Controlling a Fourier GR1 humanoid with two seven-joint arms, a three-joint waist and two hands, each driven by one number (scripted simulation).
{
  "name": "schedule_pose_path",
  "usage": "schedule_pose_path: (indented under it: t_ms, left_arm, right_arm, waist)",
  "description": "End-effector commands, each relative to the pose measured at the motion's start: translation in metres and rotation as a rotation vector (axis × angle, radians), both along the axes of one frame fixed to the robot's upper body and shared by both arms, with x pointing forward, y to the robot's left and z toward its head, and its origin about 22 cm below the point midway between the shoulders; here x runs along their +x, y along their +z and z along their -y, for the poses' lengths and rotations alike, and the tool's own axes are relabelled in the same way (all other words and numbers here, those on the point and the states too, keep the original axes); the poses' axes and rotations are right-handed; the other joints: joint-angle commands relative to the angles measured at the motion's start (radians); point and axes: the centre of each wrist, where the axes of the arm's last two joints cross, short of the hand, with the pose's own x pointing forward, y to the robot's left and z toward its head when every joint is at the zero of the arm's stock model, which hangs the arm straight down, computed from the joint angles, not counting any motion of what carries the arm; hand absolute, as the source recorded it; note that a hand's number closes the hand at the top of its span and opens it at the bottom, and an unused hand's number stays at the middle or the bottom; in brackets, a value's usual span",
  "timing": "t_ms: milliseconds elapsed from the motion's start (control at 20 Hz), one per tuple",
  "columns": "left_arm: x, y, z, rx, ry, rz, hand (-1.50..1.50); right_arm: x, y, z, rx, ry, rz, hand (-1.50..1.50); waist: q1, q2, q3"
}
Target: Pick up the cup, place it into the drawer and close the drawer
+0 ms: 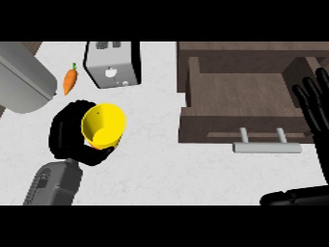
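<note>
While clasped by the curled fingers of the black left hand, tilted with its mouth toward the view: round yellow plastic cup, over the white marbled counter, well left of the open dark-brown wooden drawer. Silver bar handle on the drawer's near front. Black right hand resting at the right edge, fingers straight, holding nothing. Beyond the cup, a silver toaster near a small orange carrot.

A kitchen — pale counter with a toaster, a carrot beside it, an open wooden drawer.
</note>
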Motion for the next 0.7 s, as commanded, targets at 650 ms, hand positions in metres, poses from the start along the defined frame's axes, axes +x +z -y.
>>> schedule_pose_path:
  t_ms: [650]
  left_arm:
    - [0.053, 0.168, 0.112, 0.044, -0.072, 0.062, 1.5]
  right_arm:
    - [0.014, -0.007, 0.005, 0.013, -0.013, 0.017, -1.5]
  waist:
    - [-0.015, 0.004, 0.0]
